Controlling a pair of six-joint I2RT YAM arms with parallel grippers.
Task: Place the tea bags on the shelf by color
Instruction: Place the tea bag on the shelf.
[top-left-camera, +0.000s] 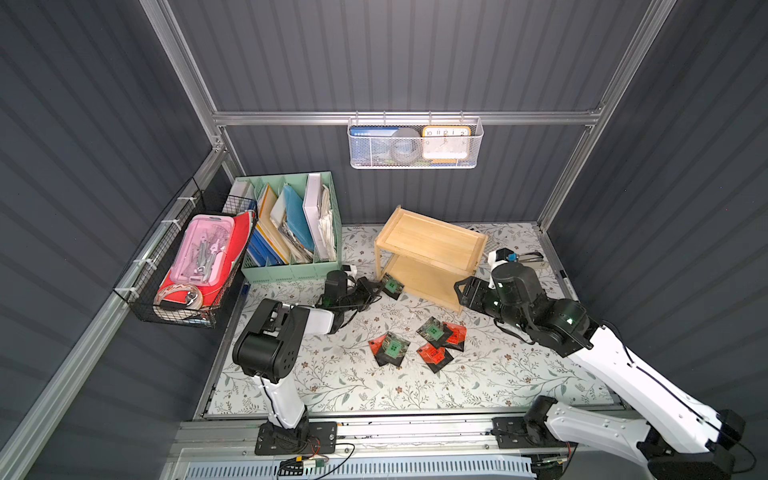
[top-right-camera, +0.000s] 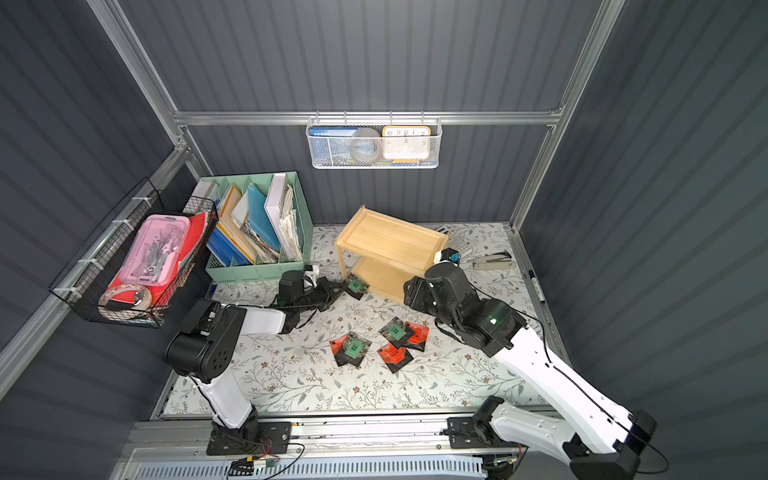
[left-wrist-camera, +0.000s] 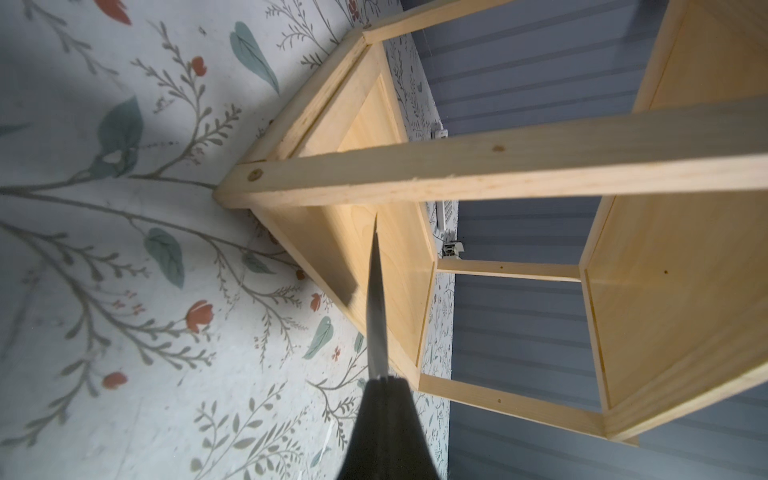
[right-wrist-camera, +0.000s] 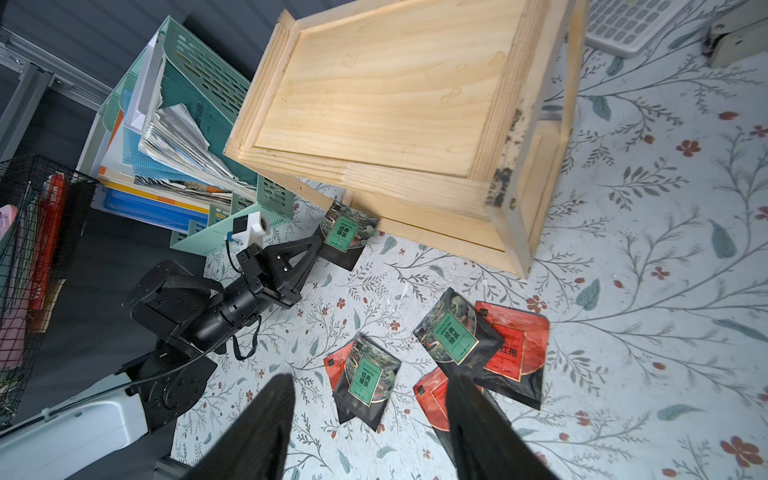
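Green tea bag (top-left-camera: 392, 285), pinched in my left jaws, hangs at the shelf's (top-left-camera: 432, 239) lower front corner; it could snag the rim (left-wrist-camera: 316, 257) and buckle. Right jaws gape empty over the worktop (top-left-camera: 332, 374).

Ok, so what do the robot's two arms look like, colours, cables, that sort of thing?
Both match: the left arm and right arm have white link shells, rounded black joint housings and thin black cables along them. A green light glows on the right arm. The jaws are black and tapering.
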